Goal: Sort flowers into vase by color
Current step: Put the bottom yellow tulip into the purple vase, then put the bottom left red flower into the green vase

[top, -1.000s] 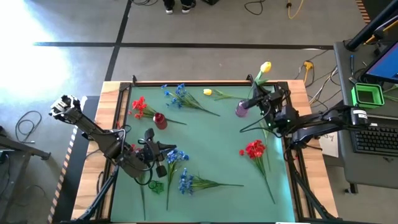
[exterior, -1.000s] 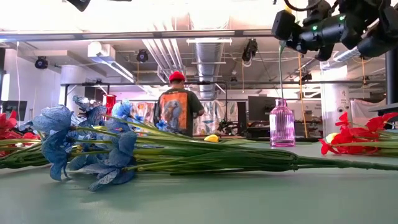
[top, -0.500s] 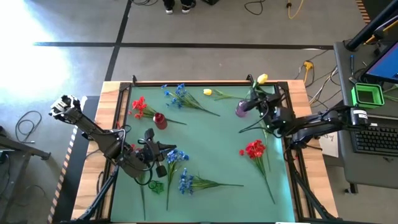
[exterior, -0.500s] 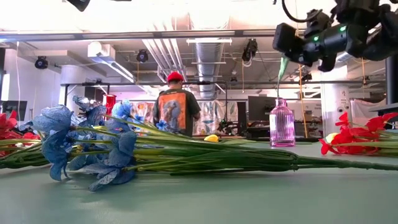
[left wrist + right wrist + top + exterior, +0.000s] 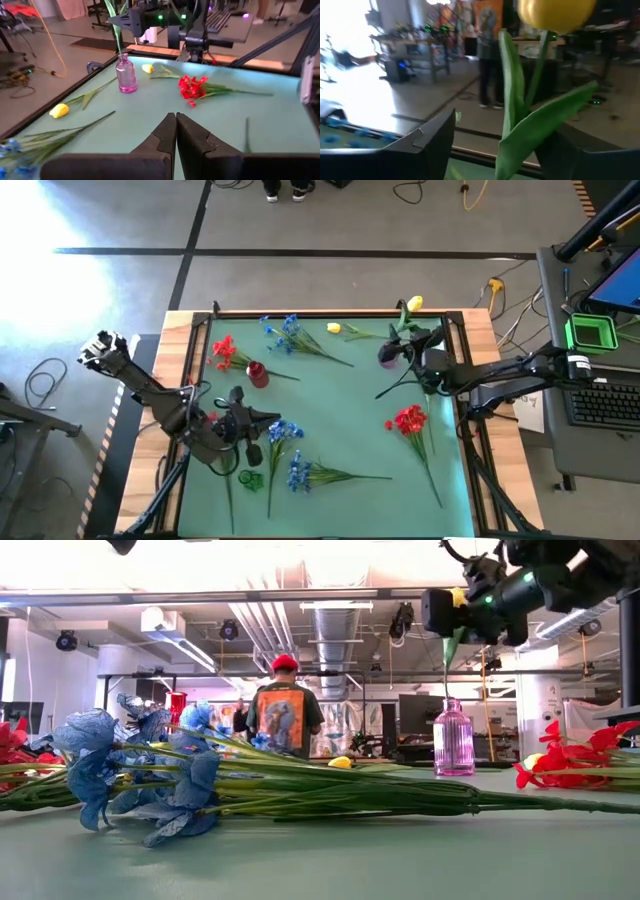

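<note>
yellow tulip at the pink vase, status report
Right gripper releasing yellow tulip, stem hanging over pink vase. Left gripper shut, idle near blue flowers. Nothing blocking the vase mouth.

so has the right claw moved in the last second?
Yes. In the high view the right claw, releasing the yellow tulip, has shifted left, now over the pink vase.
</note>
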### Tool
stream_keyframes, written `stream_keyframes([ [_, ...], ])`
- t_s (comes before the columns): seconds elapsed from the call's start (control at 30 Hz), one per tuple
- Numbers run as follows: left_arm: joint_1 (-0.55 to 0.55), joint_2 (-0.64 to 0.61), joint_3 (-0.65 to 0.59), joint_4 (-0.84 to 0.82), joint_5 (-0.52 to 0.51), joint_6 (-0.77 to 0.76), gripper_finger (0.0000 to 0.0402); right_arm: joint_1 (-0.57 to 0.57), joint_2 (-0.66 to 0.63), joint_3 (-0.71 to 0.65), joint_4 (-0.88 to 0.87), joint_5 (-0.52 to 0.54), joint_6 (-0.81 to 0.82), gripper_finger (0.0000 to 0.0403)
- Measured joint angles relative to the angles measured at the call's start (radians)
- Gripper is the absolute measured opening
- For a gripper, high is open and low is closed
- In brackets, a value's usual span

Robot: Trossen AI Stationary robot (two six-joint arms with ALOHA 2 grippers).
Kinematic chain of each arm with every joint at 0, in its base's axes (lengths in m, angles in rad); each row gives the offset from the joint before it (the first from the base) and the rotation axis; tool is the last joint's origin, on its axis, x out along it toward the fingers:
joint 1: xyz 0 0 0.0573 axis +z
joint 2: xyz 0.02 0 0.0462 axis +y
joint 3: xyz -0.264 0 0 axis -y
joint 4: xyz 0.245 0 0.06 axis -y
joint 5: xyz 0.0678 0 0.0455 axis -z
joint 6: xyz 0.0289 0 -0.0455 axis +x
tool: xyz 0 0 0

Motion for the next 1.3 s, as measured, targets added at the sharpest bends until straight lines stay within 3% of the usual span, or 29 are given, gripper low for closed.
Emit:
stream_keyframes([
  [0.17, -0.012, -0.047, 0.0, -0.117, 0.019, -0.199, 0.0, 0.034, -0.011, 0.06, -0.163, 0.077, 0.012, 0.026],
  [0.37, -0.011, -0.082, 0.0, -0.325, 0.273, -0.577, 0.0, 0.05, -0.033, 0.129, -0.431, 0.077, 0.168, 0.0273],
  [0.53, -0.012, -0.082, 0.0, -0.477, 0.401, -0.779, 0.0, 0.058, -0.039, 0.186, -0.681, 0.063, 0.335, 0.028],
  [0.77, -0.012, -0.081, 0.0, -0.513, 0.414, -0.802, 0.0, 0.062, -0.039, 0.247, -0.96, -0.052, 0.555, 0.0283],
  [1.0, -0.011, -0.081, 0.0, -0.513, 0.389, -0.785, 0.0, 0.062, -0.039, 0.26, -1.014, -0.169, 0.633, 0.028],
  [1.3, -0.011, -0.08, 0.0, -0.495, 0.385, -0.731, 0.0, 0.062, -0.039, 0.26, -1.094, -0.404, 0.755, 0.0267],
])
